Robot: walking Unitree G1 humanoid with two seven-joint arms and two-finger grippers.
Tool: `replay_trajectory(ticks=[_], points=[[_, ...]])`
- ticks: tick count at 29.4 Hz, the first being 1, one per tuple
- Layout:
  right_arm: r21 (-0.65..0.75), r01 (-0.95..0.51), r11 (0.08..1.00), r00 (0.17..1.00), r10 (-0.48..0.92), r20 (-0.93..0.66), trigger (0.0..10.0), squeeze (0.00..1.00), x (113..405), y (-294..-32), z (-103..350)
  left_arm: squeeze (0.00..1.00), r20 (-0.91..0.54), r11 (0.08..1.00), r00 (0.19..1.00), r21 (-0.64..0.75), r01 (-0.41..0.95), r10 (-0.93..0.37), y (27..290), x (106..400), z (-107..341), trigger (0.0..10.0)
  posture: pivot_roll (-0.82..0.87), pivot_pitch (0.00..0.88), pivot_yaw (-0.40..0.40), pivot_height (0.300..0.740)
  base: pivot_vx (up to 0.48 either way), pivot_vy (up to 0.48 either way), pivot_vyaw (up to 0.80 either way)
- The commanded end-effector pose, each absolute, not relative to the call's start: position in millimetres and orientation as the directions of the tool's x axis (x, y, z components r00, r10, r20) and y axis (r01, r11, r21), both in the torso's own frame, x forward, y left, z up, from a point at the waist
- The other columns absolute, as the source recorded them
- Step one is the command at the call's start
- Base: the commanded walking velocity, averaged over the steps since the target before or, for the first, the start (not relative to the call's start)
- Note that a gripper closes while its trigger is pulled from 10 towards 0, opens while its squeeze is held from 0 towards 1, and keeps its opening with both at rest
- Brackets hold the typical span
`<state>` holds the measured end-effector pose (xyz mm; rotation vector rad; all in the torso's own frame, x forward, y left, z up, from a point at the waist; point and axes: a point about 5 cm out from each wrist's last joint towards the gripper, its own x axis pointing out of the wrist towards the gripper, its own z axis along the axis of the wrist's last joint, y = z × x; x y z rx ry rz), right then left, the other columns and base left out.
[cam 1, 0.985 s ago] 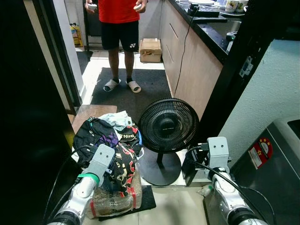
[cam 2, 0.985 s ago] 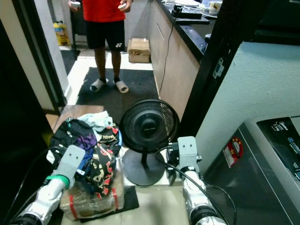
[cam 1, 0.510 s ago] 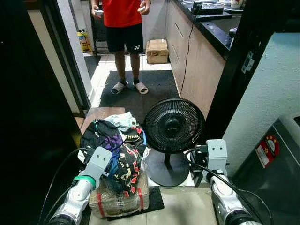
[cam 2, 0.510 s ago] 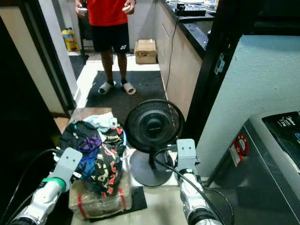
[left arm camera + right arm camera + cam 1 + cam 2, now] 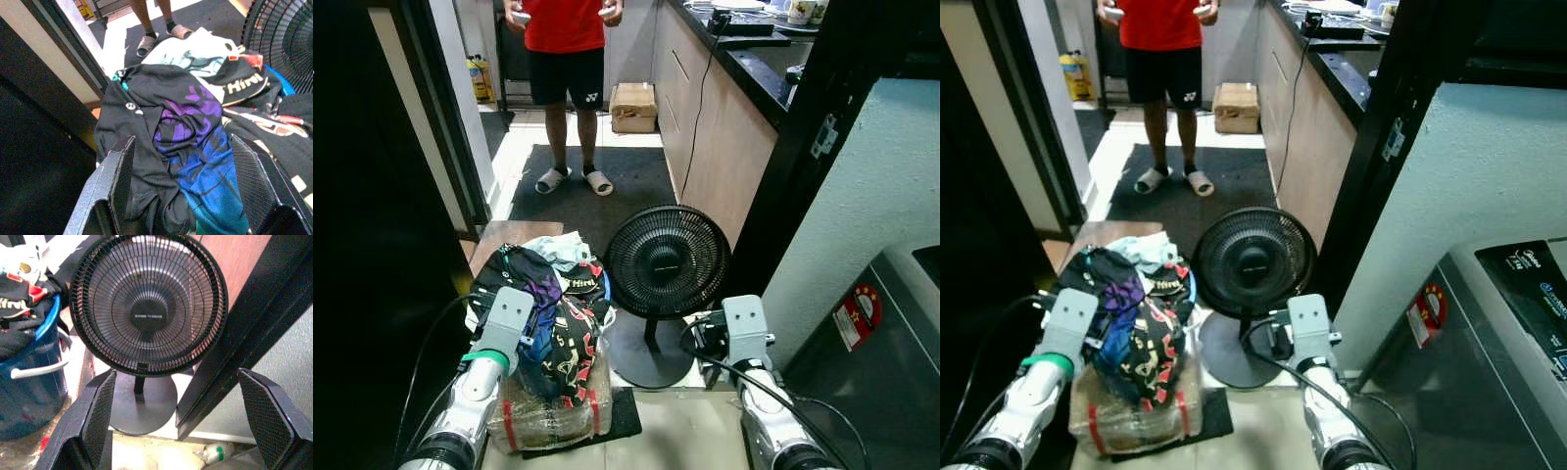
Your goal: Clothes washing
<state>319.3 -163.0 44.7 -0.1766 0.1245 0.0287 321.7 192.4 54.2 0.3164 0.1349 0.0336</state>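
A heap of clothes (image 5: 551, 305), black, purple, blue and red-patterned, overflows a blue bucket (image 5: 45, 331) on the floor at my left. My left gripper (image 5: 185, 142) is open just short of the heap, its fingers either side of a black and purple shirt (image 5: 183, 117), not touching it. My right gripper (image 5: 176, 377) is open and holds nothing, pointing at a black floor fan (image 5: 666, 260). The grey washing machine (image 5: 1513, 328) stands at the lower right, with a red sticker on its front corner.
The bucket rests on a plastic-wrapped bundle (image 5: 548, 416) on a dark mat. A person in a red shirt (image 5: 566, 59) stands on the kitchen mat beyond, a controller in each hand. A black door frame (image 5: 793, 166) and counter flank the right; a dark wall flanks the left.
The camera has swayed, so the whole scene has shifted. My right wrist has drifted a little left, closer to the fan's base. Both grippers stay open.
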Motion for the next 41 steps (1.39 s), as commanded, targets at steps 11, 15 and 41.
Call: replay_trajectory(ticks=[11,15,41], points=[[-0.149,-0.029,0.988,0.999,0.023,-0.04,10.0,0.0,322.0,-159.7,56.6,0.0,-0.145,0.954,0.988,0.3,-0.005,0.051,185.6,317.2,47.7,10.0,0.01,0.0,0.002,0.74,0.0,0.0,0.0],[-0.145,-0.028,0.989,0.999,0.023,-0.036,10.0,0.0,321.6,-159.1,56.8,0.0,-0.147,0.954,0.988,0.299,0.0,0.046,183.9,317.5,47.5,10.0,0.0,0.0,0.009,0.74,0.0,0.0,0.0],[-0.176,-0.072,0.982,0.997,0.065,-0.048,10.0,0.0,319.0,-151.7,53.9,0.0,-0.144,0.958,0.988,0.288,-0.006,0.05,181.1,317.9,48.3,10.0,0.0,0.0,0.005,0.74,0.0,0.0,0.15]])
